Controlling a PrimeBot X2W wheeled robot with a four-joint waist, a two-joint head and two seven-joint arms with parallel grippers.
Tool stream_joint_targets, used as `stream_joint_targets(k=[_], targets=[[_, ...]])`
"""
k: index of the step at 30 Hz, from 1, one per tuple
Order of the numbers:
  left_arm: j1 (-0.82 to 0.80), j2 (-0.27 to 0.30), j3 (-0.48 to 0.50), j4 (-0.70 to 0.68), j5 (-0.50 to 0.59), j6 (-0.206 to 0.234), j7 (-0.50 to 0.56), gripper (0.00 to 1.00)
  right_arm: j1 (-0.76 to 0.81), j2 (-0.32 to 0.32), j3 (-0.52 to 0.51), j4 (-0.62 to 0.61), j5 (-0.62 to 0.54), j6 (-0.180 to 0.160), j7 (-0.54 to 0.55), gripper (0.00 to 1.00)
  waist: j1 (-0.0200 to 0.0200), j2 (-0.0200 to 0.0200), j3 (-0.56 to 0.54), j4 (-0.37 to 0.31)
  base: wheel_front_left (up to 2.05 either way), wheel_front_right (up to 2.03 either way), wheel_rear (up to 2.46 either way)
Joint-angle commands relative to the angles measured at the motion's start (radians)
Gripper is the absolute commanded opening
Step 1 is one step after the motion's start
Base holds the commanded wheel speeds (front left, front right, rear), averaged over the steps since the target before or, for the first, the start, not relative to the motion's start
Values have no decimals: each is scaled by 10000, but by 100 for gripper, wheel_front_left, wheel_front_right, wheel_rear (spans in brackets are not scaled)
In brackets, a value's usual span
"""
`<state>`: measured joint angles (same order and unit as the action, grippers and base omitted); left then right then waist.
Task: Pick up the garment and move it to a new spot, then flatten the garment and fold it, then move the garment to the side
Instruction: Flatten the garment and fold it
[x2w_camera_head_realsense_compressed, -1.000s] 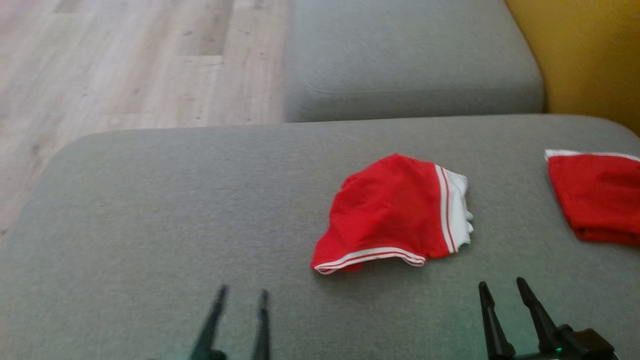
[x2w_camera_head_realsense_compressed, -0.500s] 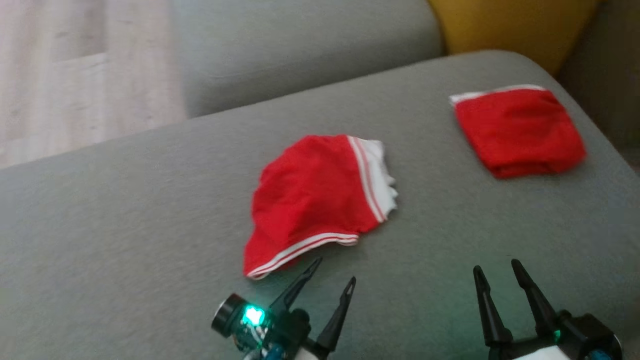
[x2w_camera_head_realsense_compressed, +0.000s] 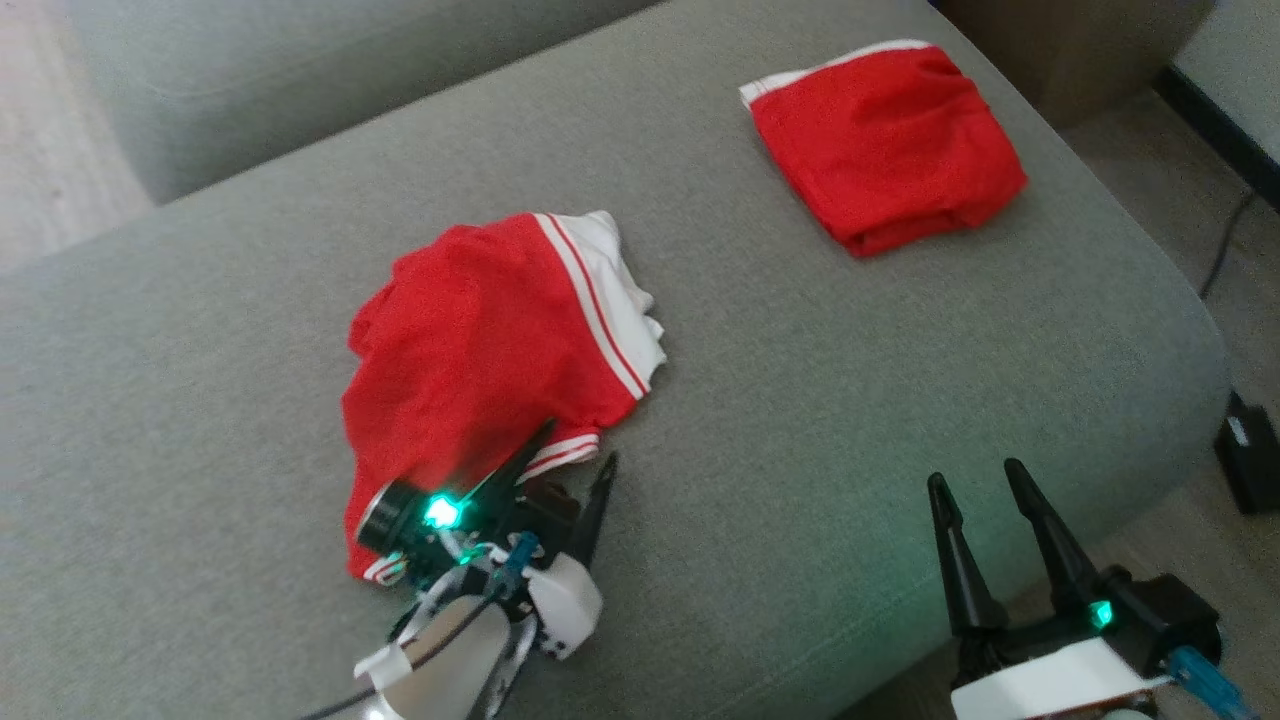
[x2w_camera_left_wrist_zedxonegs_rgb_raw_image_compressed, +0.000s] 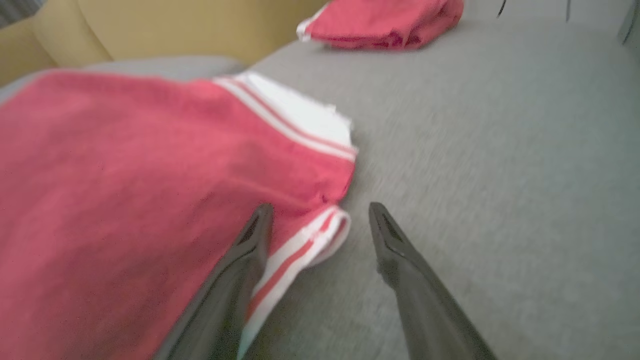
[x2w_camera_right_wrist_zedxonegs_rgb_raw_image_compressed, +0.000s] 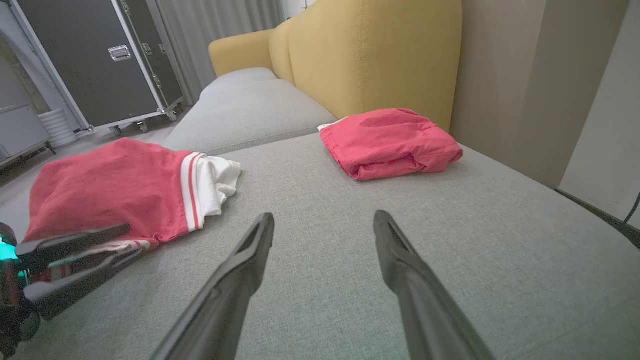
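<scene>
My left fingers (x2w_camera_left_wrist_zedxonegs_rgb_raw_image_compressed: 250, 250) are spread wide, straddling the striped hem of the garment (x2w_camera_head_realsense_compressed: 470, 330), nothing gripped; my right fingers (x2w_camera_right_wrist_zedxonegs_rgb_raw_image_compressed: 395, 260) are open too, over bare sofa (x2w_camera_head_realsense_compressed: 800, 400). The garment lies crumpled mid-cushion, with a folded red one (x2w_camera_head_realsense_compressed: 885, 140) well apart by the far corner

A: Head view, what's blocked?
B: The left end effector (x2w_camera_head_realsense_compressed: 578, 442) and its wrist housing cover the garment's (x2w_camera_head_realsense_compressed: 480, 330) near hem and corner. Can't tell if a finger touches cloth.
A: Left wrist view?
B: Blurry throughout. The garment runs off the left and bottom edges. One finger overlaps the striped hem, contact unclear. The folded red cloth (x2w_camera_left_wrist_zedxonegs_rgb_raw_image_compressed: 380, 22) is clipped by the top edge.
A: Right side?
B: In the head view the right end effector (x2w_camera_head_realsense_compressed: 974, 472) has its wrist cut by the bottom edge. The black box (x2w_camera_head_realsense_compressed: 1250, 460) is clipped at the right edge, too small to identify.
A: Right wrist view?
B: The left end effector is half off the left edge. The black case (x2w_camera_right_wrist_zedxonegs_rgb_raw_image_compressed: 100, 60) is cut by the top.
</scene>
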<state>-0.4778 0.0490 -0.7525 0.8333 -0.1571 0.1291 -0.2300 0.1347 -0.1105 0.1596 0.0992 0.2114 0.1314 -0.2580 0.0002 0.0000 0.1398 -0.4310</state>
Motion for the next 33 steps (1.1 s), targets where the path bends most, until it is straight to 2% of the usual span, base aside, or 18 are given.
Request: stream_joint_targets(k=[1, 4, 5, 6, 7, 12, 16, 17, 19, 23, 28, 30, 33], targets=[[-431, 13, 217, 320, -131, 63, 225, 100, -348, -87, 254, -292, 81, -7, -38, 100, -2, 0, 326, -297, 0, 0, 0], [-637, 13, 205, 1211, -298, 221, 589, 100, -444, -53, 277, -262, 115, -7, -38, 100, -2, 0, 402, -355, 0, 0, 0], [-702, 13, 185, 1386, -341, 248, 580, 79, -468, -44, 280, -250, 118, -7, -38, 100, -2, 0, 413, -365, 0, 0, 0], [-760, 13, 194, 1471, -416, 277, 465, 11, -488, -36, 278, -243, 117, -7, -38, 100, -2, 0, 414, -365, 0, 0, 0], [-807, 13, 181, 1520, -482, 274, 333, 0, -499, -28, 272, -241, 114, -7, -38, 100, -2, 0, 402, -359, 0, 0, 0], [-1117, 13, -184, 995, -721, -147, -210, 0, -504, -61, 313, -222, 76, -7, -38, 100, -2, 0, 137, -211, 0, 0, 0], [-1817, 13, -558, -103, -890, -585, -303, 0, -501, -102, 419, -234, 51, -7, -38, 100, -2, 0, -165, 53, 0, 0, 0], [-2485, 13, -592, -829, -947, -786, -310, 0, -481, -116, 486, -246, 44, -7, -38, 100, -2, 0, -301, 257, 0, 0, 0], [-2891, 13, -572, -1158, -939, -866, -312, 0, -468, -123, 512, -250, 44, -7, -38, 100, -2, 0, -358, 373, 0, 0, 0], [-4712, 13, -95, -2050, -1151, -1163, -315, 0, -441, -171, 649, -243, 54, -7, -38, 100, -2, 0, -574, 844, 0, 0, 0], [-6766, 13, 972, -2386, -1791, -1507, -316, 0, -413, -234, 691, -259, 68, -7, -38, 100, -2, 0, -865, 1584, 0, 0, 0], [-7202, 33, 1333, -2316, -1857, -1545, -316, 0, -352, -233, 653, -281, 55, -7, -38, 100, -2, 0, -964, 1938, 0, 0, 0], [-6996, 231, 1761, -2064, -2024, -1573, -316, 0, -223, -198, 576, -311, 39, -7, -38, 100, -2, 0, -1109, 2452, 0, 0, 0]])
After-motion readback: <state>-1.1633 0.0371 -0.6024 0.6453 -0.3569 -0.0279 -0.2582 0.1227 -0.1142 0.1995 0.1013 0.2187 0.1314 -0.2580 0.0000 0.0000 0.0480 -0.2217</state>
